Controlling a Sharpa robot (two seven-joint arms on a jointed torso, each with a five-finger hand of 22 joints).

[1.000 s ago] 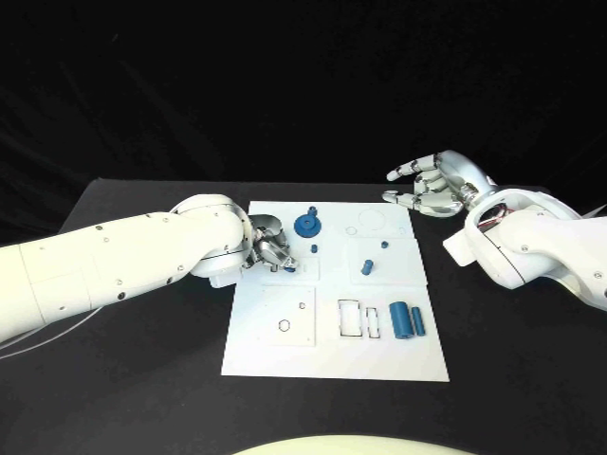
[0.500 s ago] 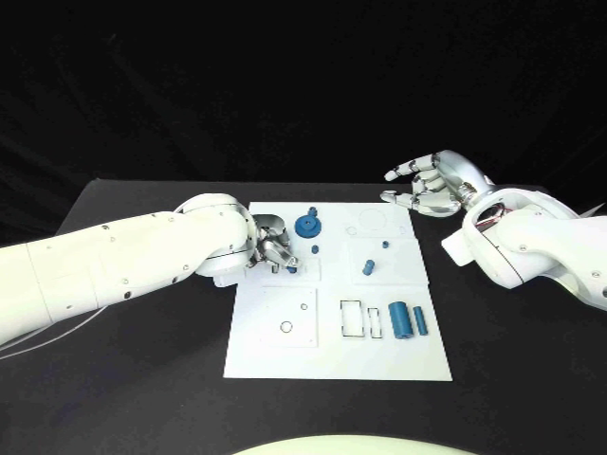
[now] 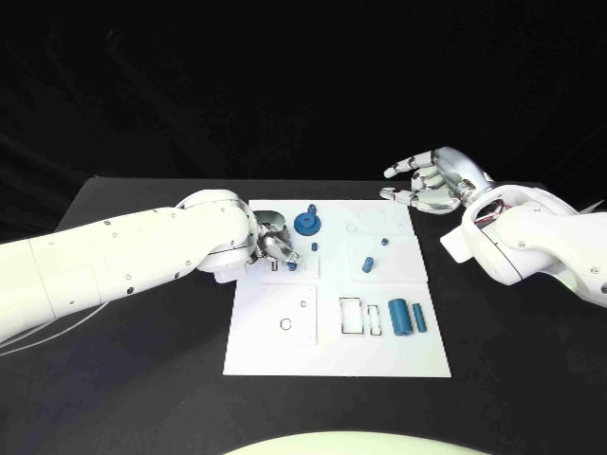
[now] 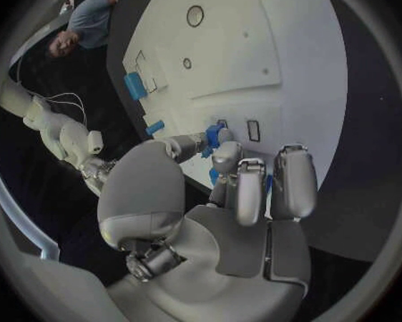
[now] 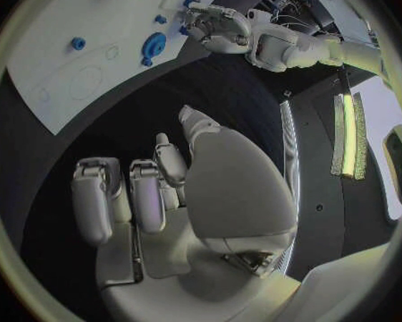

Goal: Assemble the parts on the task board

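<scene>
The white task board [image 3: 338, 351] lies in the middle of the black table. My left hand [image 3: 274, 248] rests over the board's left edge and pinches a small blue part [image 4: 214, 137] between thumb and fingers, just above the board [image 4: 282, 43]. My right hand [image 3: 433, 180] hovers off the board's far right corner, fingers apart and holding nothing; in its own wrist view this hand [image 5: 165, 193] is also bare. A blue gear-like part [image 3: 308, 225] stands near the far edge. Two blue cylinders [image 3: 401, 316] lie at the right, and small blue pegs [image 3: 368, 264] sit mid-board.
Black outlined slots [image 3: 349, 317] lie beside the cylinders, and round outlines [image 3: 374, 223] mark the far right of the board. Black table [image 3: 139, 379] surrounds the board on every side. The right wrist view shows the gear [image 5: 154, 44] and my left hand [image 5: 217, 25].
</scene>
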